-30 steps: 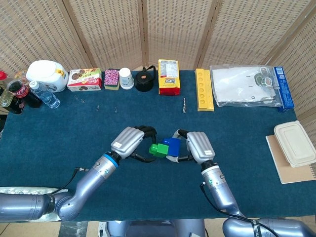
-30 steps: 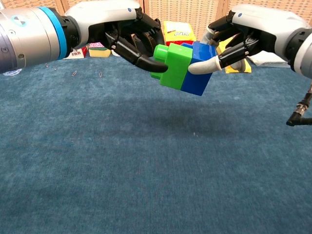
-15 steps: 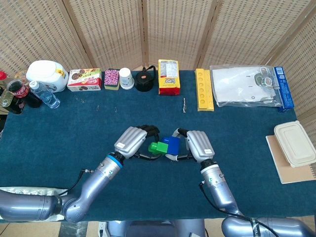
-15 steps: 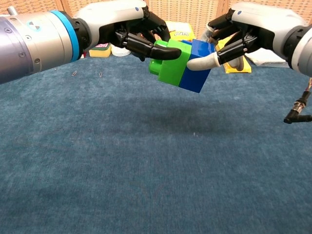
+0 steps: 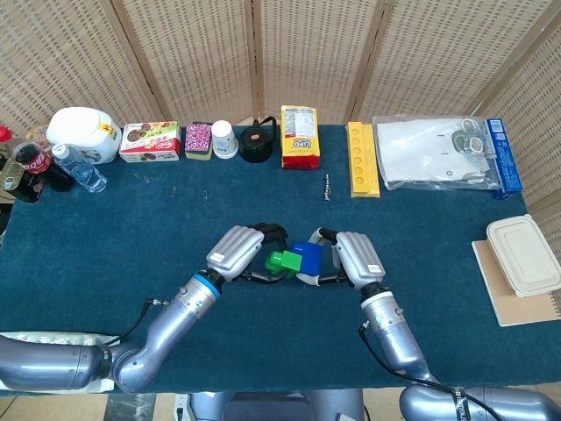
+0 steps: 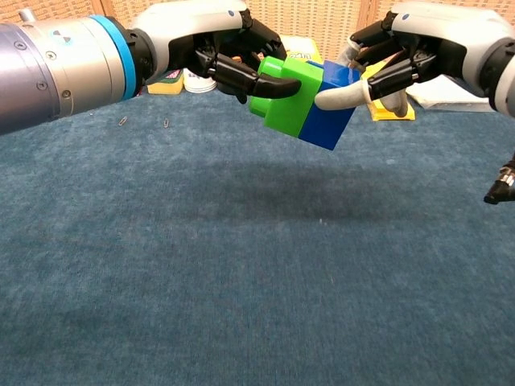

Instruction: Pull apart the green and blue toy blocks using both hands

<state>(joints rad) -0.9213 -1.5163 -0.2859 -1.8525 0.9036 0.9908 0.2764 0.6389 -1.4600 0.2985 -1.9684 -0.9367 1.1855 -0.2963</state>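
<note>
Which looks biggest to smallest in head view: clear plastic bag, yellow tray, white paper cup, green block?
1. clear plastic bag
2. yellow tray
3. white paper cup and green block: look about alike; the block is partly hidden by the left hand, so no ranking.

A table [image 5: 105,228] covered in dark blue cloth carries a row along its 12 o'clock edge: white jug [image 5: 83,133], snack box [image 5: 150,141], paper cup [image 5: 224,139], black pot [image 5: 257,142], yellow packet [image 5: 299,137], yellow tray [image 5: 363,159]. Bottles [image 5: 35,165] stand at 10 o'clock; a plastic bag [image 5: 434,153] lies at 2 o'clock.
</note>
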